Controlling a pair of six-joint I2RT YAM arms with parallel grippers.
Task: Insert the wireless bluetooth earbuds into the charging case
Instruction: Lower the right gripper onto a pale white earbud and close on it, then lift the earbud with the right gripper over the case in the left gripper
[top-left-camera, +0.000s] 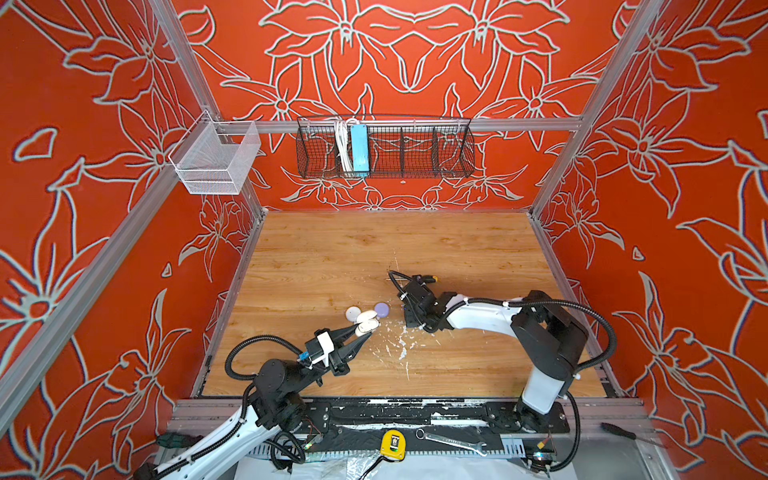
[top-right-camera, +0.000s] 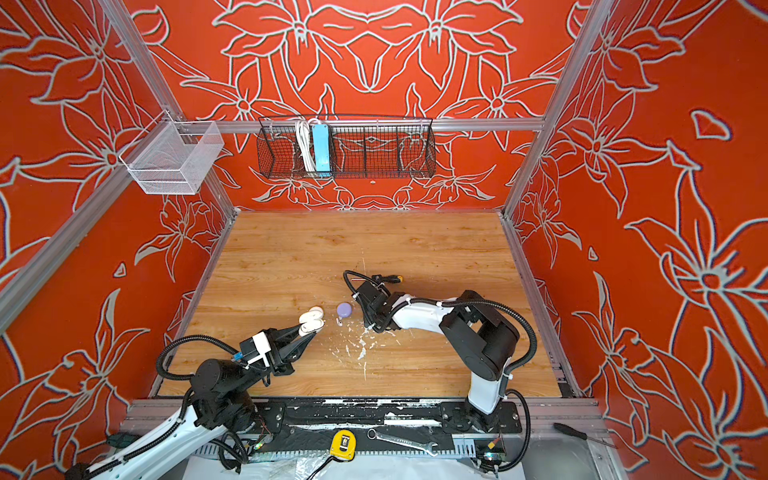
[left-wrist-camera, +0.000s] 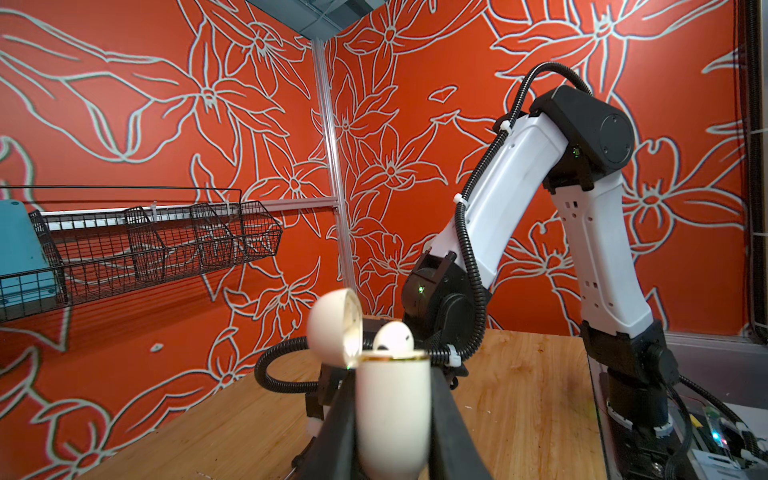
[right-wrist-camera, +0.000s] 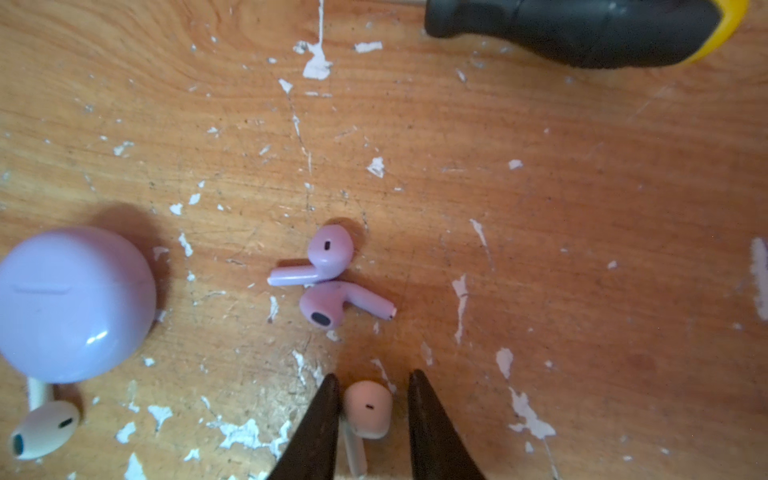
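A white earbud (right-wrist-camera: 368, 409) lies on the table (right-wrist-camera: 540, 187) between the right gripper (right-wrist-camera: 372, 375) jaws, which stand apart around it, one finger beside it, the other clear, so nothing is gripped. That arm bends over from the front right, wrist pointing down. Nearby two lilac earbuds (right-wrist-camera: 328, 257) lie touching. The left gripper (top-left-camera: 365, 331), reaching low and forward, is clamped on the white charging case (left-wrist-camera: 392, 415), its lid (left-wrist-camera: 334, 324) open and a seated earbud (left-wrist-camera: 392, 338) at its rim.

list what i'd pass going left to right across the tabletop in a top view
open white oval plastic charging case held in the left gripper → round lilac plastic charging case → right gripper
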